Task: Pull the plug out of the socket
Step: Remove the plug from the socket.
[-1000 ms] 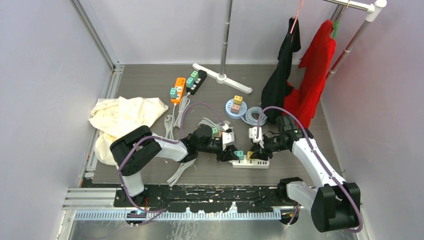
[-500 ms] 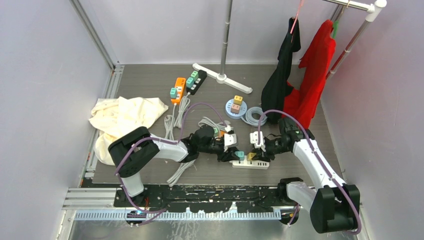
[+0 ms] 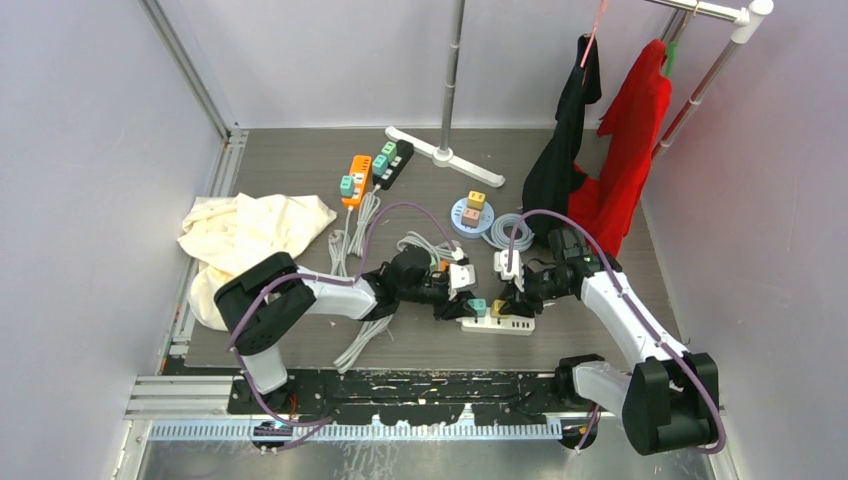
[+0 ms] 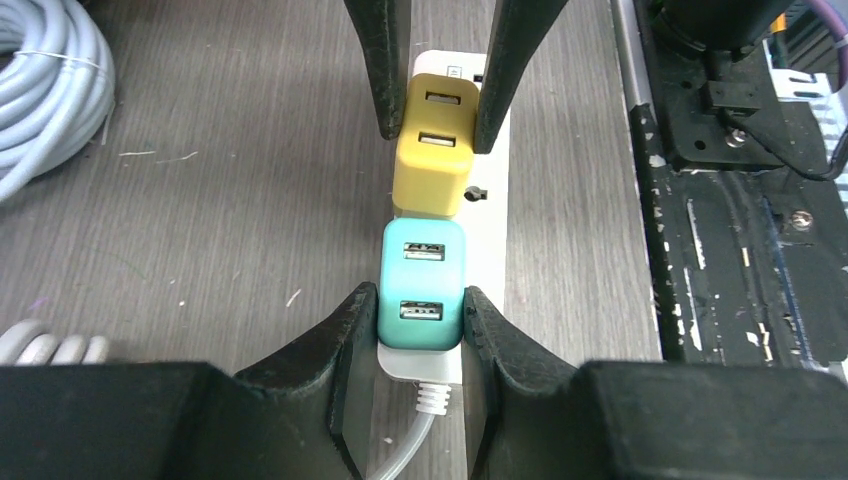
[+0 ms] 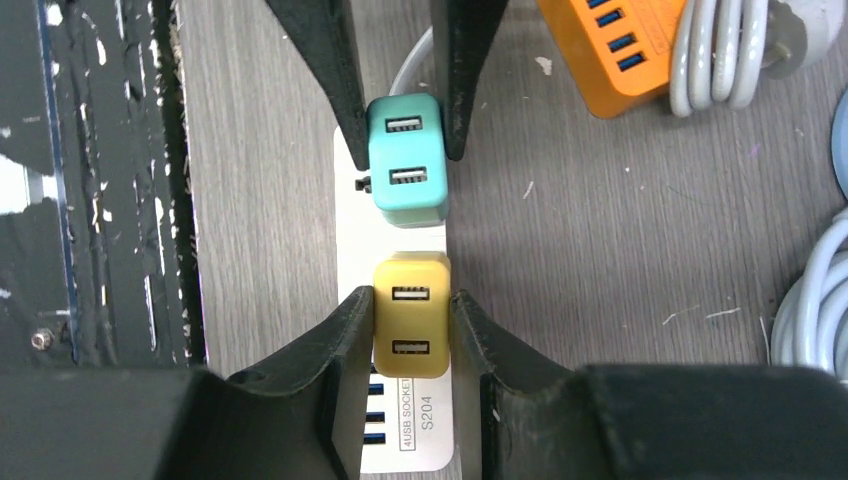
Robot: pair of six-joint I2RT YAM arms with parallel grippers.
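Note:
A white power strip (image 3: 515,324) lies near the table's front edge, with a teal plug (image 3: 478,307) and a yellow plug (image 3: 500,309) standing in it side by side. In the left wrist view my left gripper (image 4: 420,310) is shut on the teal plug (image 4: 421,283), a finger pressed against each side. The strip's cable leaves below it. In the right wrist view my right gripper (image 5: 410,325) is shut on the yellow plug (image 5: 410,315), above the strip's (image 5: 425,435) USB ports. Both plugs sit down on the strip, and the two grippers face each other across it.
An orange strip (image 3: 356,180) and a black strip (image 3: 393,163) lie at the back. A cream cloth (image 3: 250,235) is at the left, and grey cable coils (image 3: 505,232) sit near a blue disc (image 3: 472,213). Red and black garments (image 3: 625,150) hang at the right. The black base rail (image 4: 720,200) runs beside the white strip.
My right wrist dipped toward the front, then came back and ended slightly farther left. The white strip shifted a little with it. Both grips stayed shut.

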